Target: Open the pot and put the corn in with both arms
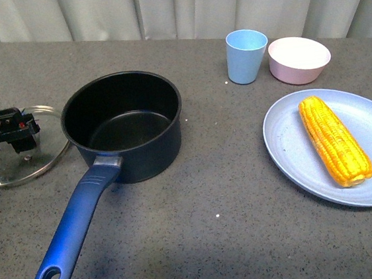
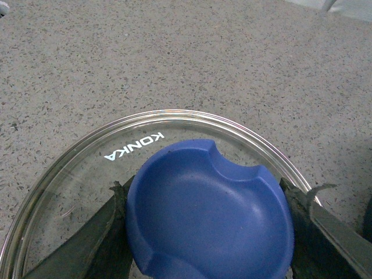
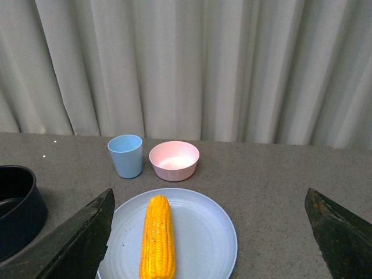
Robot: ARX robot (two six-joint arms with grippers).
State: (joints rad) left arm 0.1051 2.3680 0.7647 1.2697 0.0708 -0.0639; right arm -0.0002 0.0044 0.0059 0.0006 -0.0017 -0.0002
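Note:
The dark navy pot (image 1: 123, 126) stands uncovered at the table's left middle, its long blue handle (image 1: 72, 231) pointing toward the front. Its glass lid (image 1: 15, 164) lies flat on the table just left of the pot. My left gripper (image 1: 12, 131) is shut on the lid's blue knob (image 2: 209, 212), with a dark finger (image 2: 102, 235) on each side. The yellow corn (image 1: 336, 140) lies on a light blue plate (image 1: 295, 161) at the right. In the right wrist view my right gripper (image 3: 209, 232) hangs open above the table, with the corn (image 3: 158, 238) between its spread fingers and lower down.
A light blue cup (image 1: 246, 56) and a pink bowl (image 1: 299, 59) stand behind the plate near the grey curtain. The pot's rim (image 3: 14, 200) shows at the edge of the right wrist view. The table is grey speckled stone.

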